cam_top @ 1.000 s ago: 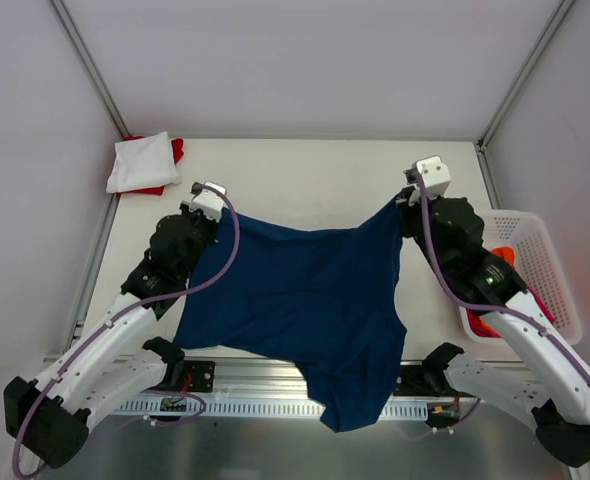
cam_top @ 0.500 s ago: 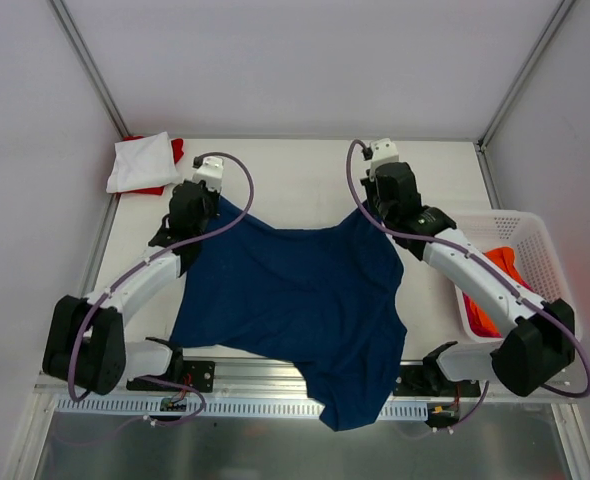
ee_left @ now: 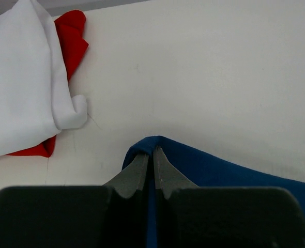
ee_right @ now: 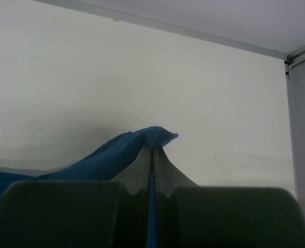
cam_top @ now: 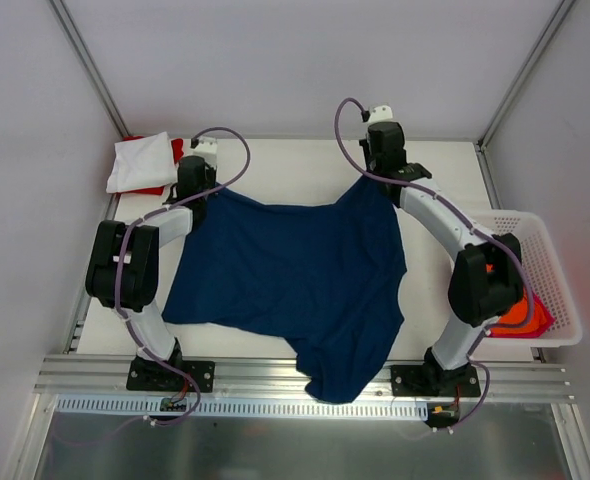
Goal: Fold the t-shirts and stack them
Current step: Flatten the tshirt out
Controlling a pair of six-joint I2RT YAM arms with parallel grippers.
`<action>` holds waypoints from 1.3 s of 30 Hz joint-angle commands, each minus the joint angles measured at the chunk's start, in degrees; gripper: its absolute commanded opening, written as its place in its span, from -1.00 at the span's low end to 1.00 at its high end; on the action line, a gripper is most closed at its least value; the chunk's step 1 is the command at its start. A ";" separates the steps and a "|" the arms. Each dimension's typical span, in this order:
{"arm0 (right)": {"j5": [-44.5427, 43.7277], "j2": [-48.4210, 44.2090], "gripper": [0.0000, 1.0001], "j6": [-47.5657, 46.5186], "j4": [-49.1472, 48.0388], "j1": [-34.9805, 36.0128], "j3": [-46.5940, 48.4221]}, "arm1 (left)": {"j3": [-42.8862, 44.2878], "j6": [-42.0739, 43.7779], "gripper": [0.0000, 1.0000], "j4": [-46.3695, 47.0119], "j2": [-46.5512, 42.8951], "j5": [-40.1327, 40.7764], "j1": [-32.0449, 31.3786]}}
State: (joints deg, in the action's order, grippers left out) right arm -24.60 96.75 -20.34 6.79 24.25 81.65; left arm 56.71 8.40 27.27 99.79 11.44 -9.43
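Note:
A navy blue t-shirt (cam_top: 295, 280) lies spread over the middle of the table, its lower part hanging past the near edge. My left gripper (cam_top: 199, 192) is shut on the shirt's far left corner (ee_left: 151, 145). My right gripper (cam_top: 379, 181) is shut on its far right corner (ee_right: 155, 135). Both arms reach far out toward the back of the table. A folded white t-shirt (cam_top: 141, 161) lies on a red one (cam_top: 176, 150) at the far left corner; both also show in the left wrist view, the white t-shirt (ee_left: 23, 77) over the red t-shirt (ee_left: 72, 41).
A white lattice basket (cam_top: 545, 262) stands at the right edge, with orange cloth (cam_top: 520, 312) in it. Frame posts rise at the back corners. The metal rail (cam_top: 275, 380) runs along the near edge under the hanging cloth.
Both arms have stretched away toward the back of the table, dragging the navy shirt's top corners with them. The shirt has slid farther onto the table.

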 commanded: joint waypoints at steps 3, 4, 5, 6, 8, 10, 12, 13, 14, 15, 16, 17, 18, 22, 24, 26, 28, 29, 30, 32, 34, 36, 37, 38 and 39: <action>-0.53 8.88 -0.99 -2.25 -2.66 -1.40 11.24 | 5.96 -4.27 -1.00 3.76 2.87 3.66 3.98; -0.62 11.42 -0.99 -2.51 -2.92 -1.49 12.12 | 6.13 -4.36 -1.00 4.54 3.39 4.72 4.42; -1.15 12.66 -1.00 -2.69 -3.53 -1.57 13.00 | 6.39 -4.36 -1.00 5.07 3.74 5.16 5.20; -1.41 13.81 -0.99 -2.69 -3.97 -1.84 14.75 | 6.75 -4.45 -1.00 5.34 4.27 7.26 5.39; -2.90 17.58 -0.99 -2.95 -4.50 -1.93 17.13 | 9.11 -4.27 -1.00 4.99 6.20 9.82 5.39; -3.61 21.18 -0.99 -3.30 -4.33 -2.10 20.65 | 12.01 -2.43 -1.00 4.55 8.66 10.18 5.48; -5.10 23.21 -0.99 -4.09 -4.59 -2.19 22.58 | 15.17 -0.59 -1.00 4.29 11.38 11.14 5.48; -5.72 24.09 -0.99 -4.44 -4.68 -2.10 24.07 | 16.14 -0.32 -1.00 4.03 12.26 11.75 5.65; -7.11 26.01 -0.99 -4.97 -4.94 -2.19 24.87 | 17.11 -0.49 -1.00 2.89 13.14 11.76 5.83; -7.74 26.82 -0.99 -5.06 -4.94 -2.28 25.66 | 18.43 -0.75 -1.00 2.53 14.54 11.76 6.09; -8.27 27.61 -0.87 -5.15 -4.85 -2.28 26.89 | 18.96 -0.76 -1.00 2.53 15.25 12.20 6.09; -9.05 29.09 -0.57 -5.24 -4.77 -2.28 27.33 | 19.58 -0.76 -1.00 2.53 15.96 12.90 6.09; -9.06 29.63 -0.07 -5.41 -4.50 -2.45 27.86 | 21.06 -1.02 -1.00 2.18 17.27 13.95 6.09; -12.66 31.66 0.99 -6.20 -4.06 -2.28 29.97 | 25.82 -2.34 0.97 -1.51 20.36 19.40 6.35; -14.42 31.22 0.99 -7.25 -4.06 -2.36 30.33 | 26.00 -2.34 0.98 -0.12 20.10 21.08 6.53; -16.69 29.73 0.99 -7.79 -4.06 -2.28 29.28 | 24.60 -1.82 0.98 2.60 18.35 20.20 6.53; -19.15 25.79 0.99 -7.61 -3.89 -2.28 27.79 | 23.28 -1.99 0.98 3.50 14.66 18.62 6.36; -19.52 23.94 0.99 -6.92 -3.45 -2.19 26.82 | 22.84 -1.81 0.98 3.41 13.34 18.27 5.83; -19.43 21.75 0.99 -5.78 -2.40 -2.19 24.37 | 22.66 -1.90 0.98 1.67 10.72 18.09 5.48; -17.60 14.81 0.99 -0.08 2.60 -2.28 22.08 | 22.13 -3.56 0.98 -1.93 7.72 17.30 4.60; -15.75 7.80 0.99 5.63 9.95 -2.19 18.74 | 19.51 -5.32 0.98 -6.84 2.80 17.03 3.99; -14.16 3.20 0.99 11.79 13.41 -1.14 15.40 | 14.34 -8.13 0.98 -9.50 -3.68 16.42 3.02; -16.16 -1.52 0.99 13.38 15.52 -0.26 11.12 | 12.39 -10.40 0.98 -12.04 -5.99 16.77 2.49; -17.05 -4.00 0.99 15.83 15.97 0.61 8.47 | 10.20 -11.30 0.98 -12.93 -8.53 17.55 1.97; -17.67 -6.46 0.99 17.42 16.76 2.71 5.83 | 6.26 -12.09 0.98 -14.16 -13.26 17.74 0.66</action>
State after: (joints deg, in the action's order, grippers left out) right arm -39.94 99.77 -12.71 17.23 23.33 92.38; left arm 69.36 1.69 18.59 96.47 28.60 -6.66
